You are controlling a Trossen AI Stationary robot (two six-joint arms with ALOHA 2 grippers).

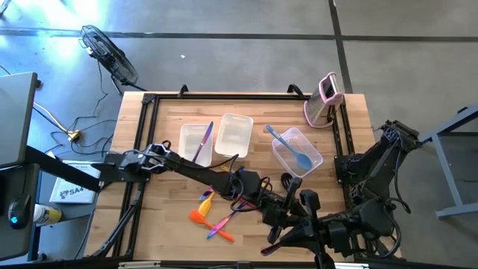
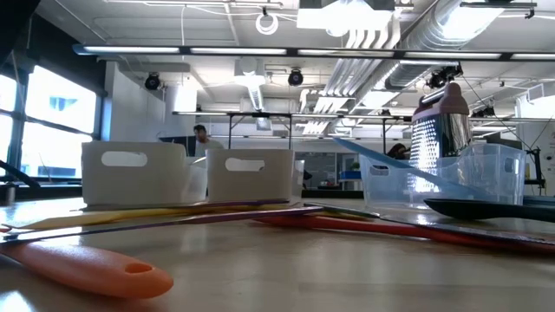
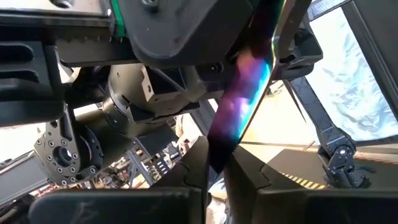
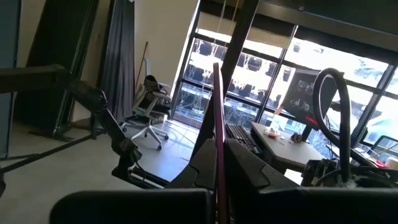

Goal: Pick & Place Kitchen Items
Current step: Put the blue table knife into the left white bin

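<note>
A slim flat utensil with a rainbow-purple sheen (image 3: 245, 93) is up in the air near the table's front edge, where my left arm (image 1: 202, 170) and right arm (image 1: 358, 224) meet. My left gripper (image 3: 217, 171) is shut on it. My right gripper (image 4: 221, 168) is shut on a thin purple-pink strip (image 4: 217, 106) seen edge-on, apparently the same utensil. Yellow, orange and purple utensils (image 1: 210, 215) lie flat on the wood beside the arms. A purple utensil (image 1: 203, 142) rests in the left tub, a light blue one (image 1: 293, 148) in the right tub. My left gripper pinches the utensil's narrow flat part (image 3: 219, 149) between its two fingers (image 3: 193, 171). The utensil runs on from the fingers toward the right arm's hand, clear of the table. My right gripper pinches the thin strip (image 4: 218, 146) between its two fingers (image 4: 249, 165), on its flat faces. The strip sticks out forward past the fingertips, its far end (image 4: 215, 65) free in the air.
Two white tubs and a clear one (image 1: 233, 134) stand mid-table. A pink-and-white upright gadget (image 1: 325, 101) stands at the far right corner. In the low view an orange handle (image 2: 87, 264), long red (image 2: 390, 230) and black (image 2: 486, 208) utensils lie on the wood.
</note>
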